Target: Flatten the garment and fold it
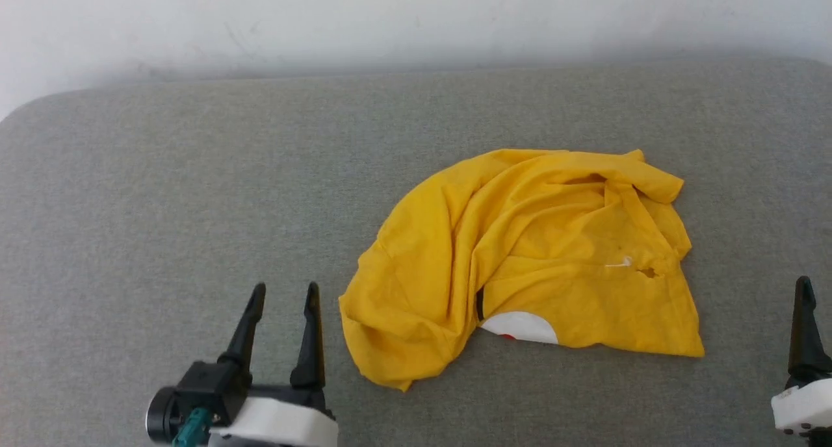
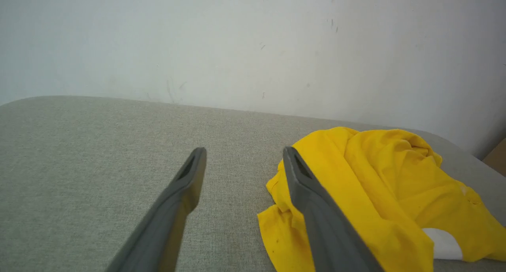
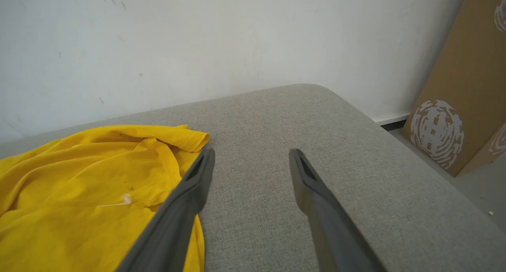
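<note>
Both pincers wide open, empty: left gripper [image 1: 286, 288] just beside crumpled yellow T-shirt [image 1: 533, 258] on grey padded surface [image 1: 195, 206], right gripper [image 3: 252, 153] near its other side. Flattening not begun; next likely pinch edges, spread.

Grey fabric-covered surface [image 1: 195, 193], crumpled yellow garment [image 1: 520, 258] lying on it, right of centre

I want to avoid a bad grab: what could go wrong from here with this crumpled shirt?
The shirt lies bunched in overlapping folds, so a pinch may catch several layers and drag the heap rather than spread it. The hole near its right side could snag and tear wider.
</note>
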Available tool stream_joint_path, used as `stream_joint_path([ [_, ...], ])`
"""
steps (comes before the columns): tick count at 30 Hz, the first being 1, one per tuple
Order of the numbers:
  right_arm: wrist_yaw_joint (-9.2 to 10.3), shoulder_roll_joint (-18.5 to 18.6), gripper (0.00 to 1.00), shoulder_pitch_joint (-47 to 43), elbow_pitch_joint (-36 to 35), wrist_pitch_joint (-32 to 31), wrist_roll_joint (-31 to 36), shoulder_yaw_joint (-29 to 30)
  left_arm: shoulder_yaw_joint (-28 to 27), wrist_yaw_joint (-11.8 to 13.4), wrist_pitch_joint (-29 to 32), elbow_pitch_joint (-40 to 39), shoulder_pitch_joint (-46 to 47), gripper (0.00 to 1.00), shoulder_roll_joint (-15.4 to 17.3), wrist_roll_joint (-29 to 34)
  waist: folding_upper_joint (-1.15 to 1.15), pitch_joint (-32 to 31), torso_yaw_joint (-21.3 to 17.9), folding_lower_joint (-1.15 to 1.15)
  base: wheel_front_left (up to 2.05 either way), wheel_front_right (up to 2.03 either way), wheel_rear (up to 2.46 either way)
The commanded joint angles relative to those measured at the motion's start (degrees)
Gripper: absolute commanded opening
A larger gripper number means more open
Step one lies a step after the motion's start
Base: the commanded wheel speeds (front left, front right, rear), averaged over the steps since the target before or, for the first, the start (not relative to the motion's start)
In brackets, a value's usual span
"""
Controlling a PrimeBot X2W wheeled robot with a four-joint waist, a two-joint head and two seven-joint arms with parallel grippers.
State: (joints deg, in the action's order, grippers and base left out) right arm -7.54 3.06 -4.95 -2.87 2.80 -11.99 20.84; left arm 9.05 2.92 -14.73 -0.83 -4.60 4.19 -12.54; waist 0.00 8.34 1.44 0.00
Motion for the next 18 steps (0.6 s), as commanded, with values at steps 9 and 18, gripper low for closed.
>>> stream_joint_path([
  [9, 0.05, -0.2, 1.00, 4.2, 0.0, 0.6, 0.3, 1.2, 9.4, -5.3, 10.8, -4.0, 18.3, 1.00, 1.2, 5.7, 0.00, 3.2, -1.1, 0.00, 0.00, 0.00, 0.00],
  [18, 0.05, -0.2, 1.00, 6.9, -0.3, -0.3, 0.5, 2.8, 26.8, -9.7, 25.4, 5.6, 33.7, 1.00, -0.9, 6.7, 0.00, 9.1, -0.8, 0.00, 0.00, 0.00, 0.00],
])
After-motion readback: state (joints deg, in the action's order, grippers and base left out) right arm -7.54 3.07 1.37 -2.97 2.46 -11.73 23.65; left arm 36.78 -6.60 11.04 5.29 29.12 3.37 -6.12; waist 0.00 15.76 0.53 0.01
